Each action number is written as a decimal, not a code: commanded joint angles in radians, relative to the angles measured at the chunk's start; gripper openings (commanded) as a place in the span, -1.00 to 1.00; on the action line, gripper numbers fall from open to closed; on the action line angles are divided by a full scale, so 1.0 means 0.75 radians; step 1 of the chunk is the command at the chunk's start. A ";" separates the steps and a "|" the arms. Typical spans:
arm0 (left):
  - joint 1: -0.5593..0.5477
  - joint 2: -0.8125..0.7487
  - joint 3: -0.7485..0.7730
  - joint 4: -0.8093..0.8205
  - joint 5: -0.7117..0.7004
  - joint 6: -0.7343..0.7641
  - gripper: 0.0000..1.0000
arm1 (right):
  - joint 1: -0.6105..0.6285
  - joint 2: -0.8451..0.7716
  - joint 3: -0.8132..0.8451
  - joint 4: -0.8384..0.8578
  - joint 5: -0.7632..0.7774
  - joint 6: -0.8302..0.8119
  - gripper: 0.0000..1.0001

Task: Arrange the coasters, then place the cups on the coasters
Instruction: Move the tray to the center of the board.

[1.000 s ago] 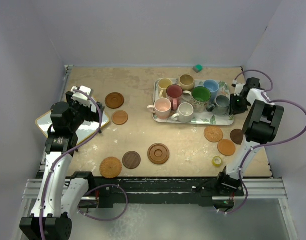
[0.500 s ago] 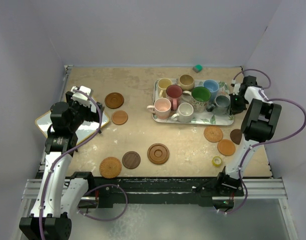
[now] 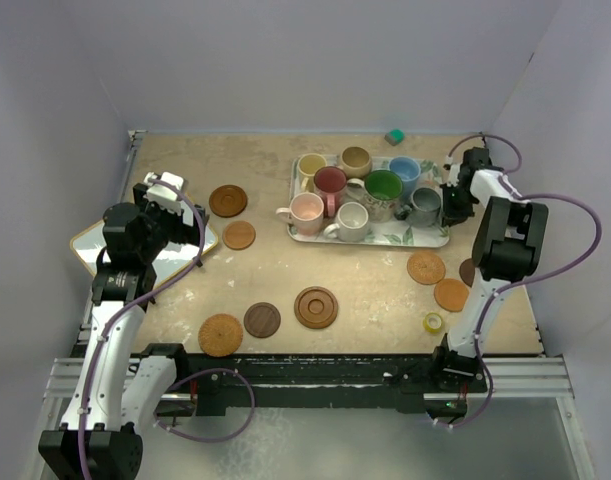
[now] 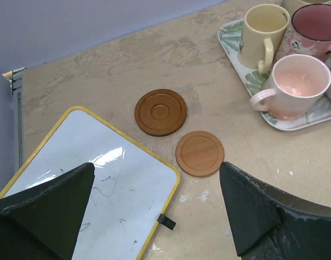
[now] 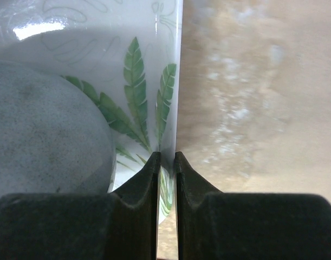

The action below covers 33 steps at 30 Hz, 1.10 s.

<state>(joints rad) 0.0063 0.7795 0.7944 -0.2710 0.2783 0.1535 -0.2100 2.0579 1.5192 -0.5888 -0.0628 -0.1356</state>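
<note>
The right gripper (image 5: pixel 166 162) is pinched shut on the thin white rim of the rectangular leaf-print tray (image 3: pixel 417 236), at its right-hand short edge, just beside the grey speckled mug (image 5: pixel 46 135). The tray lies on the far right part of the tan table (image 3: pixel 285 270), its long axis running left to right. It carries all eight handled ceramic mugs upright, mouths up. At the back are the pale yellow mug (image 3: pixel 311 166), tan mug (image 3: pixel 356 160) and blue mug (image 3: pixel 404 171). In front of them stand the dark red mug (image 3: pixel 330 183), green mug (image 3: pixel 383 187), pink mug (image 3: pixel 306 211) and white mug (image 3: pixel 351 220). The pink mug's handle points left, past the tray's left edge; the yellow mug's handle points towards the near side. The round coasters lie flat on the bare table, none under a mug. A dark ringed wooden coaster (image 3: pixel 228 200) and a plain orange-brown coaster (image 3: pixel 239 235) sit left of the tray. A light woven coaster (image 3: pixel 221 335), a small dark coaster (image 3: pixel 262 320) and a ringed brown coaster (image 3: pixel 316 307) sit nearer the arms. Two orange coasters (image 3: pixel 426 268) and a dark one partly hidden by the right arm lie near the tray's right end. The left gripper (image 4: pixel 154 179) hangs with its jaws spread wide, holding nothing, above a yellow-framed whiteboard (image 4: pixel 100 157).
</note>
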 commanded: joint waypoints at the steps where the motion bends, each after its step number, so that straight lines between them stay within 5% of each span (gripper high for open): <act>1: 0.008 0.008 -0.002 0.048 -0.002 0.026 0.87 | 0.143 -0.001 0.021 0.008 -0.289 0.118 -0.86; 27: 0.008 0.051 -0.002 0.072 -0.083 0.040 0.87 | 0.237 0.106 0.236 0.031 -0.174 0.342 -0.88; 33: 0.007 0.108 0.001 0.088 -0.053 0.102 0.87 | 0.218 -0.004 0.181 0.038 -0.215 0.328 -0.58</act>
<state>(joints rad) 0.0063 0.8463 0.7918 -0.2615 0.2272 0.1860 -0.0601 2.1403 1.6478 -0.6342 -0.1444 0.0875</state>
